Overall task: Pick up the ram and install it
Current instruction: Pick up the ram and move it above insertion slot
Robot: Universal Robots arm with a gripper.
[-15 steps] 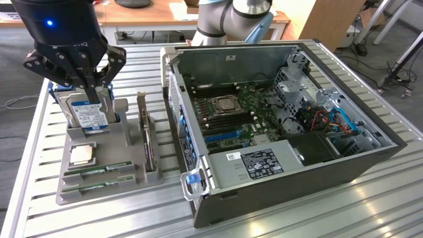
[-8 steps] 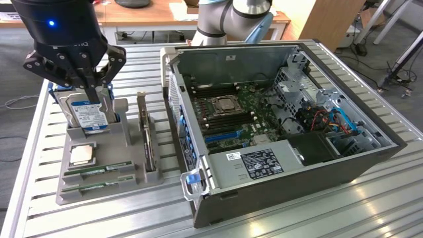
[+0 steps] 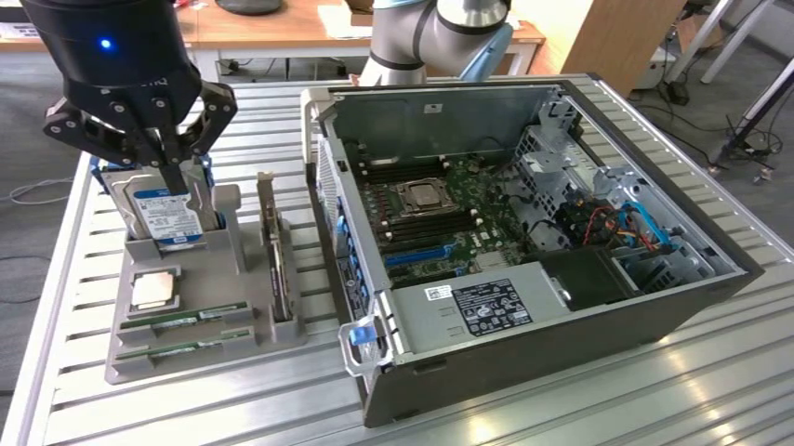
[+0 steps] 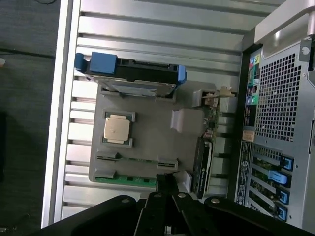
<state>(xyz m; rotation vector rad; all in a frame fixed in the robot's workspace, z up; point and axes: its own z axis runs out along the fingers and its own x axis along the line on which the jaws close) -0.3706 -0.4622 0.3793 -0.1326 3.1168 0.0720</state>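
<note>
Two green ram sticks (image 3: 186,319) (image 3: 180,350) lie flat in slots at the near end of the grey holder tray (image 3: 248,330). In the wrist view the ram sticks (image 4: 135,159) (image 4: 123,179) lie beside the processor, close to my fingertips (image 4: 158,183). My black gripper (image 3: 167,170) hangs above the tray. Its fingers are shut with nothing between them, well above the ram. In the wrist view my gripper (image 4: 167,187) points down at the tray.
A hard drive (image 3: 162,209) with a blue label stands upright in the tray, next to a square silver processor (image 3: 155,290) and an upright expansion card (image 3: 275,269). The open computer case (image 3: 694,297) with its motherboard (image 3: 459,218) lies on the exterior view's right, on the slatted metal table (image 3: 74,279).
</note>
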